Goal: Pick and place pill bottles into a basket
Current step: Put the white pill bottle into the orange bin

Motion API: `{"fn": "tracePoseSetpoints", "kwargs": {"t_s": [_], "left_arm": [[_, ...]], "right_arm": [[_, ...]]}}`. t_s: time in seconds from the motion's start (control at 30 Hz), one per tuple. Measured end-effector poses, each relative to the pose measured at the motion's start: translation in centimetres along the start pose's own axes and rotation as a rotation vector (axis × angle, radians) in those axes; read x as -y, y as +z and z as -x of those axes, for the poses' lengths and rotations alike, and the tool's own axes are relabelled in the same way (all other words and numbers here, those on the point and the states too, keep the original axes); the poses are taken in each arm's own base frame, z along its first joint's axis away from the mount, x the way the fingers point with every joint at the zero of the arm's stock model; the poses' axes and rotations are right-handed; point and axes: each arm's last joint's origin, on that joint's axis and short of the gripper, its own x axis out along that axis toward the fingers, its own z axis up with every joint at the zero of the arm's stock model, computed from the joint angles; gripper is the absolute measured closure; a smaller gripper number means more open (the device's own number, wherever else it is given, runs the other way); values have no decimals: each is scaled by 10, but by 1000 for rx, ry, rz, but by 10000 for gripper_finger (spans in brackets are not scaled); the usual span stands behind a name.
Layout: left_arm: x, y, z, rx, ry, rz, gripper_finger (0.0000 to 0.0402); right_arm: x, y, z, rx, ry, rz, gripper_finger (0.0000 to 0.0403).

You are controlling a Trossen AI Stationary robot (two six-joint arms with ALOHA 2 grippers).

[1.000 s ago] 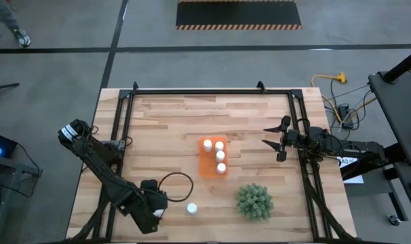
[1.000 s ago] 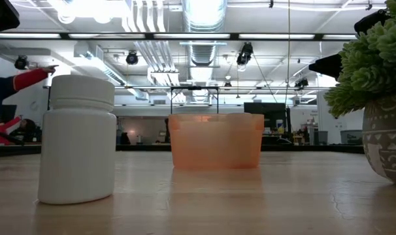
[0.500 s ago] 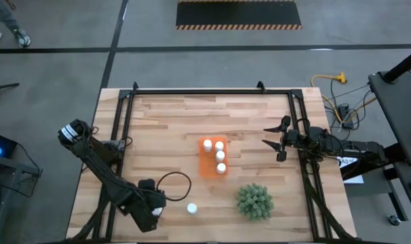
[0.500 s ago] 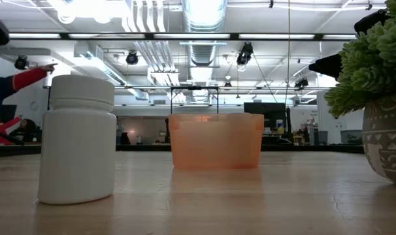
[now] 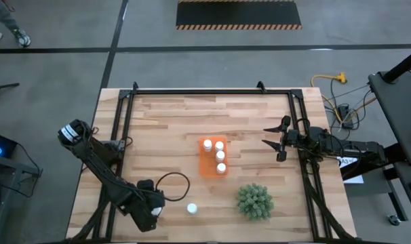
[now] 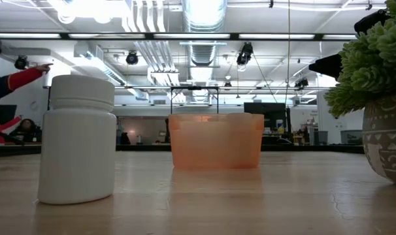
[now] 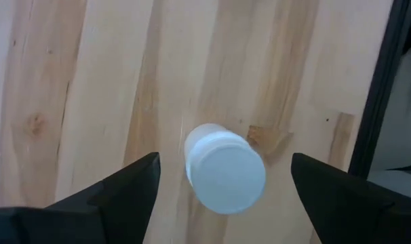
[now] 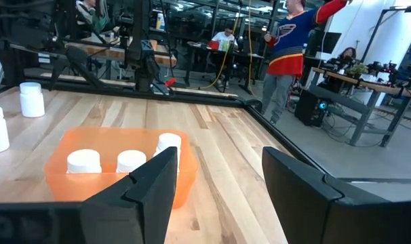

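I'm reading the job as well past halfway but not finished. In the high view the basket is sitting near the middle of the table, and I'm counting what look like four white caps in or right at it. The right wrist view is only showing me three caps clearly inside the orange walls, so I can't settle whether one is standing just beside the rim. One loose pill bottle is standing upright near the front edge, well apart from the basket and left of the plant. A sixth is standing under the left gripper.

The left end effector is hanging with its fingers spread wide and gripping nothing. Its wrist camera is looking down on the sixth bottle's cap between the two fingers, with clear wood on either side. The right end effector is waiting at the table's right side, fingers likewise apart and empty.

Against the pictures from a second ago, the left arm is lowering slightly toward the bottle. In the high view its wrist is sitting a little farther left, and in the low view the dark shape at the upper left corner is shrinking to a sliver. The bottle, basket, plant and right arm are not shifting. So I'm judging that the grasp on this bottle is yet to be made.
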Motion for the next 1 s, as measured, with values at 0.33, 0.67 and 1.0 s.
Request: {"fn": "tracePoseSetpoints", "kwargs": {"t_s": [0.33,0.67,1.0], "left_arm": [[-6,-5,-11,-9,-2,22,88],[-6,-5,-11,-8,-8,23,104],[-5,-5,-11,-32,-28,24,224]], "right_arm": [[0,0,0,0,0,0,197],[0,0,0,0,0,1,197],[0,0,0,0,0,1,197]]}}
